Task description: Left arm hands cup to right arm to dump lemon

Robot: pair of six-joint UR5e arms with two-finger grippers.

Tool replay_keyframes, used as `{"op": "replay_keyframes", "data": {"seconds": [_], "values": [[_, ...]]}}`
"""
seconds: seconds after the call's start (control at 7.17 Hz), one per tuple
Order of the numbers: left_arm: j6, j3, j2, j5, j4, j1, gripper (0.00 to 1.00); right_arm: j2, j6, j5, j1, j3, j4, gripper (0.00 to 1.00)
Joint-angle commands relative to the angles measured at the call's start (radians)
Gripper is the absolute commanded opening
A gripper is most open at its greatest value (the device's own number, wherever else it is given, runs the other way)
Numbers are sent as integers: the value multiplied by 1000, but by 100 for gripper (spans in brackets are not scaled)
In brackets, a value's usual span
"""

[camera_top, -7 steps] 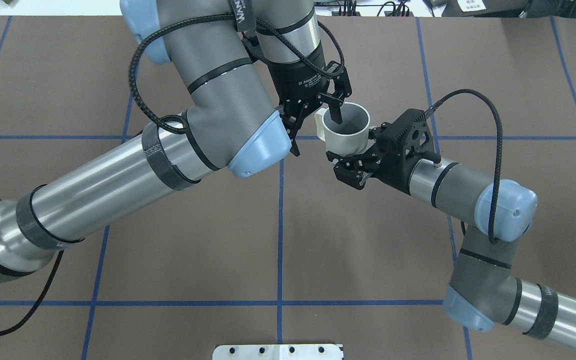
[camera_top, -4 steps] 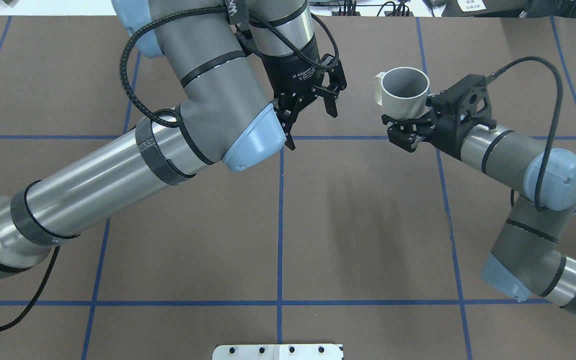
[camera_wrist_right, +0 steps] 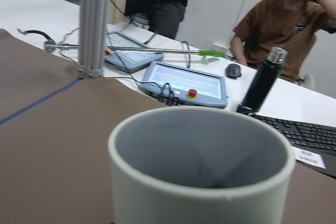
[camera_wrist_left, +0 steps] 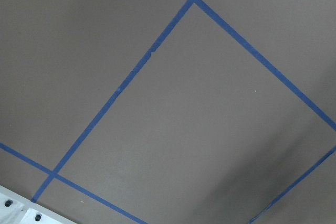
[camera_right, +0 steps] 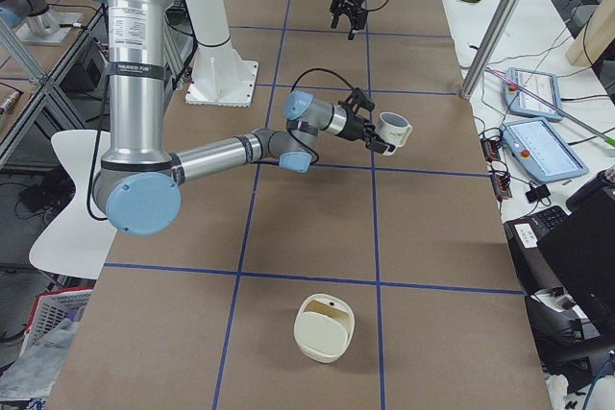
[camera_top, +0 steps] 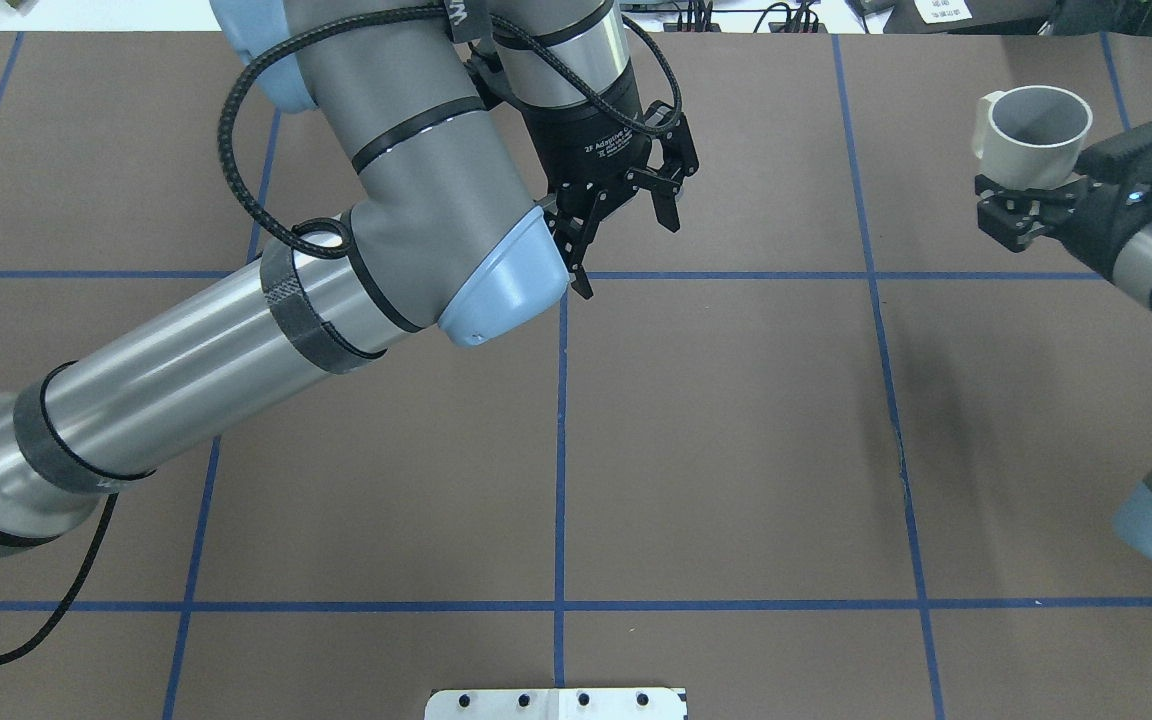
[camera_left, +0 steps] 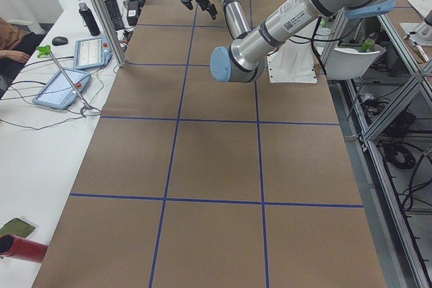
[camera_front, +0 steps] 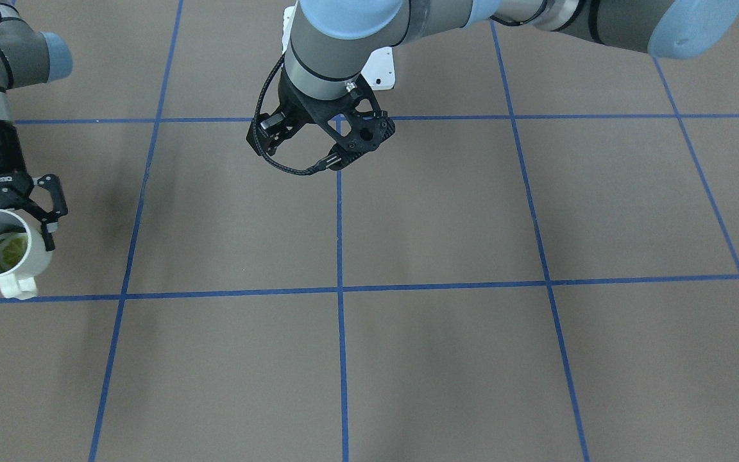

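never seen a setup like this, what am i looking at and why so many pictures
These are two robot arms at a brown table marked with blue tape. All pictures show one moment: one camera above and behind the robot, one facing it, one at each table end, one on each wrist. The right arm's tool grips a white cup upright; the facing view shows a lemon inside. The left arm's tool is open and empty, so its wrist camera sees only table. A cream container stands near the table's right end. The right wrist camera looks over the cup at people beyond the table.
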Motion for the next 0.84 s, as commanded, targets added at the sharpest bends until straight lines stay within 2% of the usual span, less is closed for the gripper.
{"op": "replay_keyframes", "data": {"seconds": [0.0,0.14,0.28,0.56,0.7], "values": [[-7,-11,2,1,2,-2,100,-102,11,-5,101,-7,6,8],[-8,-13,0,1,2,-3,100,-137,7,0,143,-7,15,7],[-8,-20,0,2,3,-5,100,-164,-13,14,192,-55,114,6],[-8,-40,18,2,3,-21,100,-162,-6,99,285,-294,423,1],[-8,-42,23,4,3,-23,100,-165,6,113,307,-339,490,1]]}}
